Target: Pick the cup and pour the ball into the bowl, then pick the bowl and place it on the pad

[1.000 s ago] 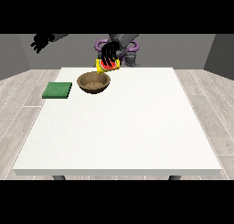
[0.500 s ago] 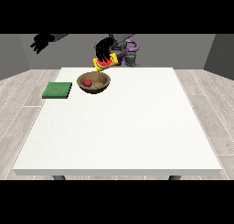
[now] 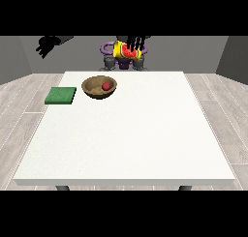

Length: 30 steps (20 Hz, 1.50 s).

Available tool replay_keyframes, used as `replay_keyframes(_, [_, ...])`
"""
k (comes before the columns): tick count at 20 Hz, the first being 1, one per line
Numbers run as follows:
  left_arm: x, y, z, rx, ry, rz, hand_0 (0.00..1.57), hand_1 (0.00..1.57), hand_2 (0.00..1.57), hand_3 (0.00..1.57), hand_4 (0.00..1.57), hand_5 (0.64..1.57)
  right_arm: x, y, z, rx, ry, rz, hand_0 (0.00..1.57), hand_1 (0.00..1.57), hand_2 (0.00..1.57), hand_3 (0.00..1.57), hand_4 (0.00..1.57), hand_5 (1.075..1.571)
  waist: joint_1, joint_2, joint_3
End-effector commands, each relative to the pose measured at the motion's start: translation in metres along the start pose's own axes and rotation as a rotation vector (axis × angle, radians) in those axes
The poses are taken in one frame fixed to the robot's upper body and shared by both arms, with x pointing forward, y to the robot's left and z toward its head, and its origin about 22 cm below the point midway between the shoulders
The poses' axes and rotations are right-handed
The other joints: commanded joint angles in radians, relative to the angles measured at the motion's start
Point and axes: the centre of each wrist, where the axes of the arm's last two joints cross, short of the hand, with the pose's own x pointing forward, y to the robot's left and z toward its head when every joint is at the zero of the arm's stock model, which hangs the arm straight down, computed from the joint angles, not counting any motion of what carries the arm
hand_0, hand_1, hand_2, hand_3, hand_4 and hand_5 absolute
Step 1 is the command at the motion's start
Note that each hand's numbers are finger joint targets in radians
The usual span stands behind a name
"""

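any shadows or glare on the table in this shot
Front view: the white table is evenly lit, with no glare; the only clear shading is inside the bowl around the red ball; the green pad casts no evident shadow.

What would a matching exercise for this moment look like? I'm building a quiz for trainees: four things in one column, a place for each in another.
Things:
1. ball
2. cup
3. pad
4. bowl

Places:
A. at the table's left edge
B. held above the table's far edge in a robot hand
C. inside the bowl
D. on the table, right of the pad

Pairs: 1-C, 2-B, 3-A, 4-D
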Motion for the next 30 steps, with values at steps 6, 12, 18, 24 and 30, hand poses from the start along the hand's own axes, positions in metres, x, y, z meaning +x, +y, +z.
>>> replay_keyframes(6, [-0.080,0.083,-0.020,0.131,0.157,0.937,0.00,0.00,0.00,0.00,1.09,1.571,-0.018,0.018,0.002,-0.070,0.016,-0.004,0.00,0.00,0.00,0.00,0.78,1.555,0.110,0.042,-0.0073])
replay_keyframes(12, [-0.168,0.115,-0.011,0.079,0.036,1.215,0.00,0.00,0.00,0.00,1.06,1.566,-0.041,0.048,0.003,-0.104,0.026,-0.056,0.00,0.00,0.00,0.00,0.72,1.566,0.165,0.096,0.0023])
replay_keyframes(18, [-0.232,0.163,0.002,0.085,-0.028,1.237,0.00,0.00,0.00,0.00,1.05,1.555,-0.063,0.072,-0.002,-0.130,-0.012,-0.099,0.00,0.00,0.00,0.00,0.74,1.567,0.174,0.183,0.0058])
replay_keyframes(24, [-0.248,0.177,0.016,0.093,-0.032,1.258,0.00,0.00,0.00,0.00,0.98,1.552,-0.077,0.076,-0.019,-0.102,-0.025,-0.104,0.00,0.00,0.00,0.00,0.61,1.557,0.172,0.221,0.0066])
replay_keyframes(30, [-0.270,0.206,0.029,0.145,-0.078,1.229,0.00,0.00,0.00,0.00,1.01,1.535,-0.100,0.095,-0.021,-0.092,-0.075,-0.115,0.00,0.00,0.00,0.00,0.55,1.558,0.162,0.305,0.0070])
